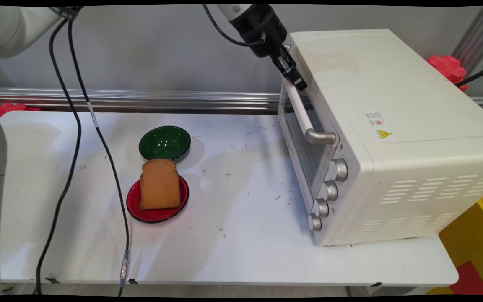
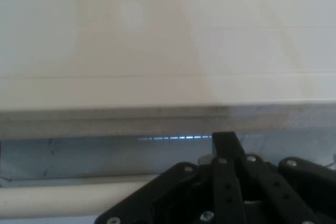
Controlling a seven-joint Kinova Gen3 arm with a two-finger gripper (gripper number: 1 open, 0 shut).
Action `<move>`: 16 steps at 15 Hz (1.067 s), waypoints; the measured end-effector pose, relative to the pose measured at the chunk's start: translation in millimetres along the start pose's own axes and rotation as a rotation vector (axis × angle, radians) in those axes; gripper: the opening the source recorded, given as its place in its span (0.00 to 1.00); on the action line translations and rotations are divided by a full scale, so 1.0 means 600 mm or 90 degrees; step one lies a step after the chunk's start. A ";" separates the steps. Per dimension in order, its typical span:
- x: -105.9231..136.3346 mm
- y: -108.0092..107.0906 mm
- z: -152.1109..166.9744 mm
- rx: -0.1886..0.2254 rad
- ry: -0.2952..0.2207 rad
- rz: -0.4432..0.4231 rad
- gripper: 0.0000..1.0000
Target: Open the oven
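End effector [image 1: 294, 77] at far end of oven door handle [image 1: 302, 113], top left of toaster oven [image 1: 392, 126]. Handle long axis runs far-to-near along door top. Appears clenched on handle; hand view agrees. Bread [image 1: 160, 184] on red plate [image 1: 141, 212], green bowl [image 1: 164, 143] well left on counter [image 1: 245, 243].

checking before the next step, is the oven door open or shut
Shut: the oven door sits flush with the toaster oven front, with the gripper at its handle.

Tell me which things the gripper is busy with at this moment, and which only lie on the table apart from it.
With the gripper:
- gripper, at the far end of the door handle
- toaster oven, door closed

Lying apart:
- slice of bread on the red plate
- green bowl, just behind the plate
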 end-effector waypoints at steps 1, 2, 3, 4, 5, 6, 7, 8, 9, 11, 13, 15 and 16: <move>-0.002 0.000 0.002 0.000 -0.001 0.001 0.00; -0.005 -0.001 0.003 0.000 -0.002 0.003 0.00; -0.008 -0.001 0.004 0.000 -0.004 0.003 0.00; -0.012 -0.002 0.004 0.000 -0.005 0.003 0.00; -0.016 -0.001 0.004 -0.001 -0.008 0.004 0.00; -0.020 -0.001 0.002 -0.001 -0.010 0.004 0.00; -0.026 -0.001 0.000 -0.001 -0.013 0.003 0.00; -0.031 0.000 -0.004 0.000 -0.016 0.002 0.00; -0.039 0.000 -0.010 0.001 -0.021 -0.001 0.00; -0.056 0.001 -0.023 0.002 -0.033 -0.008 0.00; -0.075 0.002 -0.036 0.003 -0.045 -0.013 0.00; -0.094 0.003 -0.049 0.004 -0.055 -0.018 0.00; -0.104 0.003 -0.056 0.004 -0.060 -0.020 0.00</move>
